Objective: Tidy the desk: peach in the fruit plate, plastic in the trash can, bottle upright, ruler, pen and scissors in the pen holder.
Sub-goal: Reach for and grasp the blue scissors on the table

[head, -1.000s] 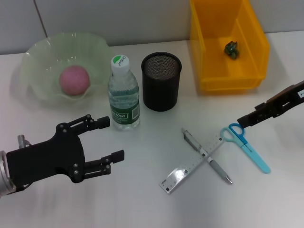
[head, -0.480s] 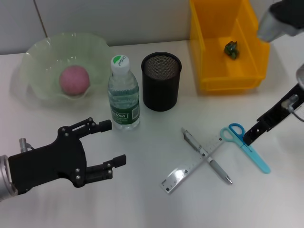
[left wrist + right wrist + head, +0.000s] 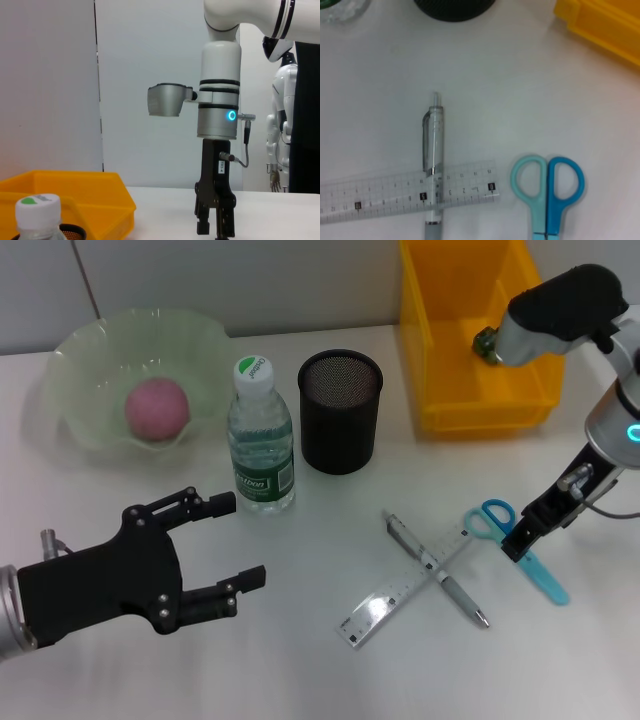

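Observation:
The pink peach [image 3: 156, 408] lies in the green fruit plate [image 3: 80, 350]. The water bottle [image 3: 260, 440] stands upright beside the black mesh pen holder [image 3: 341, 410]. A green plastic scrap [image 3: 487, 342] lies in the yellow bin [image 3: 440, 390]. The pen [image 3: 436, 568] lies across the clear ruler [image 3: 385, 602], with the blue scissors [image 3: 515, 545] to their right. My right gripper [image 3: 520, 540] points down just over the scissors. The right wrist view shows the pen [image 3: 432, 145], ruler [image 3: 380, 200] and scissors [image 3: 547, 185] below it. My left gripper [image 3: 243, 538] is open and empty at the front left.
The left wrist view shows the right gripper [image 3: 215, 227] hanging vertically over the table, with the bottle cap [image 3: 37, 205] and the yellow bin [image 3: 75, 192] nearby. The right arm's wrist camera hangs over the bin. A wall runs behind the table.
My right arm has swung in over the bin, and its gripper has turned from slanting to pointing down, coming down over the scissors. The left gripper has barely moved.

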`<state>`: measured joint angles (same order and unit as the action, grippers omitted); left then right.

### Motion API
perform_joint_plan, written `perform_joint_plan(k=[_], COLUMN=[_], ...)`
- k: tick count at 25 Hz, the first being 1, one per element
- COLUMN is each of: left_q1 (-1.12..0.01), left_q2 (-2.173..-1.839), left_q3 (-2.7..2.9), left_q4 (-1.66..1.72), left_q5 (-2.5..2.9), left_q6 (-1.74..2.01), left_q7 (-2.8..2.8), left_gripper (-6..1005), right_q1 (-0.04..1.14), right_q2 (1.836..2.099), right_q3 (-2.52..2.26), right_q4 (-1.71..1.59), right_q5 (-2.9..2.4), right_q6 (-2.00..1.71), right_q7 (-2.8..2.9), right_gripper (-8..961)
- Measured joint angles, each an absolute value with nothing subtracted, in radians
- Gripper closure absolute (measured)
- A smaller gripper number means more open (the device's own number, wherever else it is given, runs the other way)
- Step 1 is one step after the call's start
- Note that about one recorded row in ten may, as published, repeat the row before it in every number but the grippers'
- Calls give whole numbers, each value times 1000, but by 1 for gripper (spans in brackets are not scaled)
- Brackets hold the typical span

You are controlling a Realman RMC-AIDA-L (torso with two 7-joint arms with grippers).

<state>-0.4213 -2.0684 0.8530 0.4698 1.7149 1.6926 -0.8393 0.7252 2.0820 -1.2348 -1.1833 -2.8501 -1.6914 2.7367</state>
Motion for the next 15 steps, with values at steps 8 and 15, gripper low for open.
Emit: perform_joint_plan(k=[8,15], left_q1=[-420,-416], left_q2=[-2068,-2068], left_q3=[857,858], left_q4=[474,475], left_q5=[1715,1717], left_q6=[1696,1698], left_q7=[-839,-839], left_gripper=[191,191], right_q1=[725,729], right_q2=[2085,2085], right_q3=[-1260,-1276], right_q4=[-1140,-1103], right_q5=[-2847,-2847], right_q6=[-1634,-1607], right_q7=[2761,2770], right_gripper=[126,126])
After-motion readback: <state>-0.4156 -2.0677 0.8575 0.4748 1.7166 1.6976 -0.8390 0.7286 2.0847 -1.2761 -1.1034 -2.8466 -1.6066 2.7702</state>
